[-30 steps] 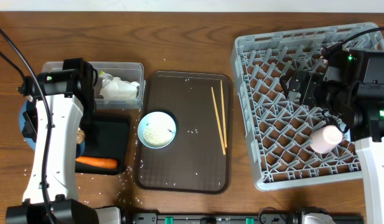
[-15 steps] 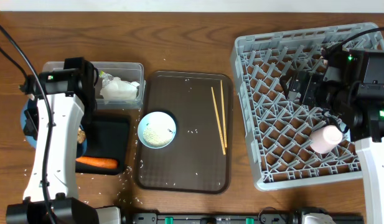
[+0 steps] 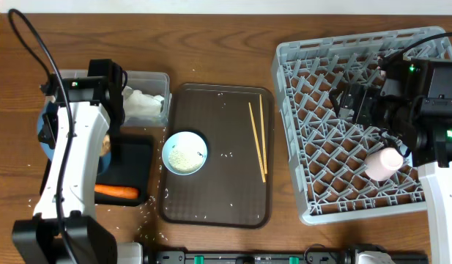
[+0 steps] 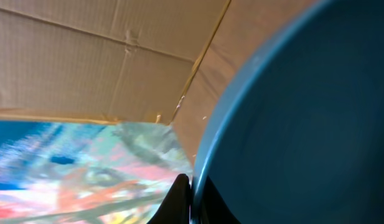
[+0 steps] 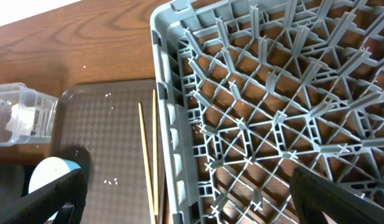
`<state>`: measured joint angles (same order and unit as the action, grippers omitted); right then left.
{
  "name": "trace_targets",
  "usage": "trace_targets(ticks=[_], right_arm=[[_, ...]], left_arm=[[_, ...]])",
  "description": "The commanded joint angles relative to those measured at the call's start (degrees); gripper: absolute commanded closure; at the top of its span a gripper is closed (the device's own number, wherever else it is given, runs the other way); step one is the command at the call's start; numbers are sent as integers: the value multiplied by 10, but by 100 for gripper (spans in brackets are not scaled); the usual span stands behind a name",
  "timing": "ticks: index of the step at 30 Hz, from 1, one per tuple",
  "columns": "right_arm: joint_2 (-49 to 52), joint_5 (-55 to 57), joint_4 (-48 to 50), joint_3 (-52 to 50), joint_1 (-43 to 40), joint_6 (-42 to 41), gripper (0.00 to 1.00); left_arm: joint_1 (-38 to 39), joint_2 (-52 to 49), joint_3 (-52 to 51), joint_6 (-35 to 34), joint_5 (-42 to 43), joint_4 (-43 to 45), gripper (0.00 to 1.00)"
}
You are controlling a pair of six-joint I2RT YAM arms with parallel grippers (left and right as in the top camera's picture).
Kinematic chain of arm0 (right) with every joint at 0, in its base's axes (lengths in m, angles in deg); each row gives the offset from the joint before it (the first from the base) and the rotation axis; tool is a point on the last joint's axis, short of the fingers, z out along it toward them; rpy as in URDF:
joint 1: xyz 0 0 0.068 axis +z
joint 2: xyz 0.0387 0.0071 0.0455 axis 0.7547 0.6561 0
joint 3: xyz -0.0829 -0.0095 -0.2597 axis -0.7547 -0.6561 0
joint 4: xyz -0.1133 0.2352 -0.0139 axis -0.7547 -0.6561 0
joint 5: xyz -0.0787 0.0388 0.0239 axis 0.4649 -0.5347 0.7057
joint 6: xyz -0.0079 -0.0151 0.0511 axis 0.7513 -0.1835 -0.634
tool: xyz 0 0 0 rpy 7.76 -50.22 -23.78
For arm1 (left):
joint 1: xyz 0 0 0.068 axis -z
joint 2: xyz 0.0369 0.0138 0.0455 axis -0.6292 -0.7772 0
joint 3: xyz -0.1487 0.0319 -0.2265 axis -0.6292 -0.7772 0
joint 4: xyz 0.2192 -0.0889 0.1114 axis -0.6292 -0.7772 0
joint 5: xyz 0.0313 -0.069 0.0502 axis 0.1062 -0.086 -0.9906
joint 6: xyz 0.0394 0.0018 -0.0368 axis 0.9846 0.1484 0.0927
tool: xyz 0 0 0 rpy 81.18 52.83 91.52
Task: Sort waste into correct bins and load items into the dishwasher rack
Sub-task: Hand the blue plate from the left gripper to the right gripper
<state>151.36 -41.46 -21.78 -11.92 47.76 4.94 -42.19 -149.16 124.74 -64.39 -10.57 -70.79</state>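
- You have the large square grey plastic rack (image 5: 168, 112), with its lattice of upright pegs, just right of the large dark brown flat serving tray (image 3: 218, 191). Both sit on the wooden counter (image 3: 211, 59).
- Your right tool (image 5: 185, 180) hovers above the rack, right of the serving tray, its fingers spread wide with nothing between them.
- Your left tool (image 4: 190, 199) is clamped on the rim of the large dark blue bowl-like plate (image 3: 41, 132), well left of the serving tray. From above, the arm hides most of the plate.
- The clear plastic rectangular tub (image 3: 154, 75) sits just left of the serving tray's far-left corner, with crumpled white wrappers (image 3: 141, 108) inside.
- The shallow black rectangular tray (image 3: 130, 161) lies just left of the serving tray's near half.
- The small light blue bowl (image 3: 185, 152) stands on the serving tray's left part, with white rice in it.
- The pink cup (image 3: 384, 163) lies on its side in the rack, well right of the serving tray.
- The orange carrot (image 3: 114, 192) lies at the black tray's near edge, left of the serving tray.
- Two thin wooden chopsticks (image 3: 258, 139) lie side by side on the serving tray's right part.
- A few loose white rice grains (image 3: 226, 155) dot the serving tray, with more on the counter by its near-left corner.
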Motion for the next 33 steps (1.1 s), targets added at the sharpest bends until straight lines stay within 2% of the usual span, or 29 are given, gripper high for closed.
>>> trace_targets(ticks=[1,4,6,10,13,20,26,28,30,33], right_arm=[[0,2,-1,1,5,0,3],[0,2,-1,1,5,0,3],[0,2,2,1,5,0,2],[0,2,8,1,5,0,2],[0,2,8,1,5,0,2],[0,1,8,1,5,0,3],[0,-44,11,1,6,0,3],[0,-91,15,1,6,8,6],[0,-155,23,1,6,18,8],[0,-236,45,1,20,35,12]], left_arm=[[0,-13,-7,2,-33,-8,94],[0,-13,-7,4,-35,-29,94],[2,-13,-7,-20,-34,-43,94],[9,-10,-6,-10,-50,-56,94],[11,-9,-6,-11,-50,-42,94],[22,16,-5,-36,5,-93,93],[50,102,23,-29,157,-90,94],[63,141,34,-2,240,-68,94],[77,185,38,18,362,-27,94],[99,236,38,21,522,39,94]])
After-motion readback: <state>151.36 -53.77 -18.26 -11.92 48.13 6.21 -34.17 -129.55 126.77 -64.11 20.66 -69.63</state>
